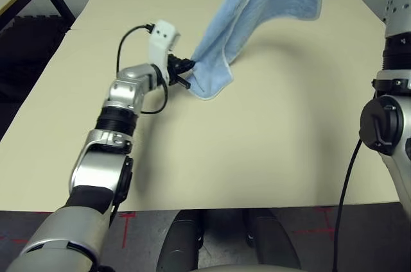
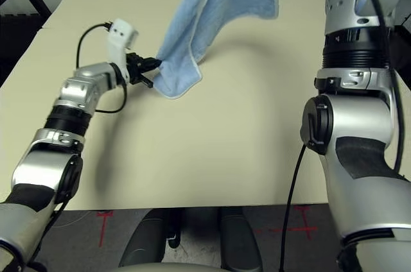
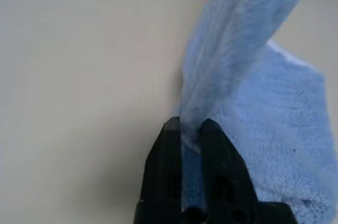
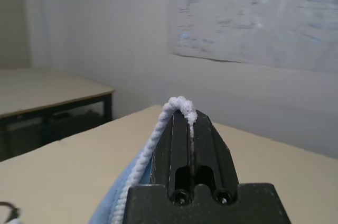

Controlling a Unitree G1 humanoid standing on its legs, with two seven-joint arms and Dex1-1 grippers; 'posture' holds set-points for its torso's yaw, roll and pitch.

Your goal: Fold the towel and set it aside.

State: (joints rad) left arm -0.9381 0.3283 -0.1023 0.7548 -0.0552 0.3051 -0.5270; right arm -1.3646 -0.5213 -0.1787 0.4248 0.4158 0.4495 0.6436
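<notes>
- The towel [image 1: 257, 9] hangs from the frame's top right down to the table [image 1: 270, 150], centre left.
- Your right gripper [image 4: 182, 109] is clamped on its white edging; your left gripper [image 3: 191, 129] pinches the low end.
- Soft, light, floppy: hold corners, keep it taut.

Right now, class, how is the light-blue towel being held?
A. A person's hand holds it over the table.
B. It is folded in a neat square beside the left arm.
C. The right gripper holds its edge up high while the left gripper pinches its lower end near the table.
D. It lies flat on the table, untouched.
C: the right gripper clamps the towel's white edging up high, and the left gripper pinches the lower end just above the table.
</notes>
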